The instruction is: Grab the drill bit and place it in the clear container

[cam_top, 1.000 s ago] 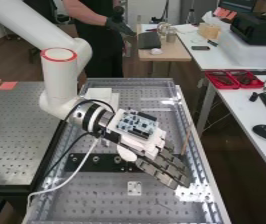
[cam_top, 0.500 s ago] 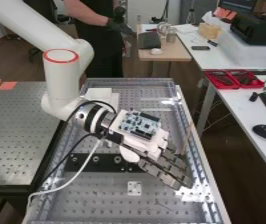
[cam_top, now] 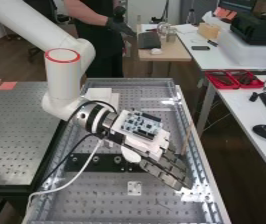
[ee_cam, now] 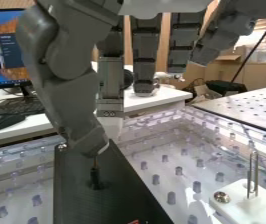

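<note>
You have the thumb and one of the fingers (ee_cam: 110, 92) of the hand (cam_top: 162, 169) pinching the upper part of the drill bit (ee_cam: 96, 174), which points downward, its dark lower part over a black strip (ee_cam: 76, 195); you can't tell whether its lower end touches the strip. The hand slants over your perforated surface (cam_top: 104, 200), its other fingers nearly straight. Beside the strip, a white block (ee_cam: 231, 200) carries an upright metal loop (ee_cam: 251, 175).
</note>
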Controlling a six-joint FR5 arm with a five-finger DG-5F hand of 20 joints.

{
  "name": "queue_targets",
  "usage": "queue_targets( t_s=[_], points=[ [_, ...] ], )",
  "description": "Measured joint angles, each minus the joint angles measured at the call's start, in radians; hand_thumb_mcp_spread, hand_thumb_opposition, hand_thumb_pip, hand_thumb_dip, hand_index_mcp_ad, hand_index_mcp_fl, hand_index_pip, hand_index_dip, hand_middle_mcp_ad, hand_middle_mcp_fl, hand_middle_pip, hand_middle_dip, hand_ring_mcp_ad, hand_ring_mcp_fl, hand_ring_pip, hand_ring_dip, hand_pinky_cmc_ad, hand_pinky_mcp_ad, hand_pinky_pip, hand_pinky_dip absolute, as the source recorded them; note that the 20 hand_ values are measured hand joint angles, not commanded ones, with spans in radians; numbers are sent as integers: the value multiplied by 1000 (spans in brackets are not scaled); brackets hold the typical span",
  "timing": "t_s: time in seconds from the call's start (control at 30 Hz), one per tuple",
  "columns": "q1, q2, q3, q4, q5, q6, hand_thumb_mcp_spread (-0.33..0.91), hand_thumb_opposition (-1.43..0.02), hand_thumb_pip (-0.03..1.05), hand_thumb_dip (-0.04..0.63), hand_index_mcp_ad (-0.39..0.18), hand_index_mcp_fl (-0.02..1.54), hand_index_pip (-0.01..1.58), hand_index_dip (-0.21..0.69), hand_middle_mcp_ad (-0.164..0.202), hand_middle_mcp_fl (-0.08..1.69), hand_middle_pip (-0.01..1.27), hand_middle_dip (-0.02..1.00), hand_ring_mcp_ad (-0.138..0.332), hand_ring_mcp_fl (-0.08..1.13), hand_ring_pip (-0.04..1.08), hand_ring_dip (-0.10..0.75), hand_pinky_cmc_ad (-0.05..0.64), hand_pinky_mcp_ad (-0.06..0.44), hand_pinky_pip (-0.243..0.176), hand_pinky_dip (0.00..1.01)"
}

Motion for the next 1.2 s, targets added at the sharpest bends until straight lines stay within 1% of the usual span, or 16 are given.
queue_targets(
  t_s=[0.13,0.53,0.6,0.67,0.73,0.8,0.83,0.9,1.0,1.1,1.13,1.17,1.2],
  points=[
    [0,1,-1,0,4,3,545,-881,531,286,-51,487,1161,340,61,361,110,253,148,141,112,61,347,89,-52,140],
    [0,3,-3,7,0,8,543,-866,548,286,-51,471,1122,332,61,358,110,253,148,141,112,61,347,91,-52,140],
    [0,3,-3,11,-1,10,545,-866,548,286,-51,517,1140,332,61,361,110,253,148,141,112,61,347,91,-52,140],
    [0,3,-4,18,-1,8,534,-871,534,283,-51,646,1248,319,61,358,110,253,148,141,112,61,344,91,-52,138],
    [0,3,-7,30,-1,7,534,-873,520,283,-49,660,1262,325,58,375,110,253,150,133,112,61,344,91,-52,138],
    [0,5,-12,43,0,6,543,-873,518,283,-49,677,1262,326,58,375,110,253,148,162,103,61,344,93,-52,138],
    [0,5,-12,44,0,6,543,-873,518,283,-49,682,1265,326,58,382,110,253,147,157,103,61,344,93,-52,138],
    [1,6,-16,55,1,5,545,-873,506,283,-49,724,1215,323,58,429,110,253,147,176,99,65,347,96,-52,140],
    [1,7,-20,62,-1,4,548,-892,496,283,-49,778,1162,316,61,443,110,253,148,192,101,63,349,96,-52,140],
    [1,7,-19,63,-1,5,548,-894,496,283,-49,805,1150,316,58,445,110,253,150,195,98,63,354,96,-52,140],
    [1,8,-19,61,-2,4,545,-897,473,284,-49,824,1117,316,61,445,110,253,150,194,101,63,347,96,-52,140],
    [1,9,-18,59,-3,2,581,-895,433,284,-49,855,1098,297,58,459,110,253,147,213,105,66,354,96,-52,140],
    [1,12,-16,56,-4,1,595,-894,429,284,-49,855,1094,300,58,464,110,253,150,213,108,72,360,99,-52,140]
  ],
)
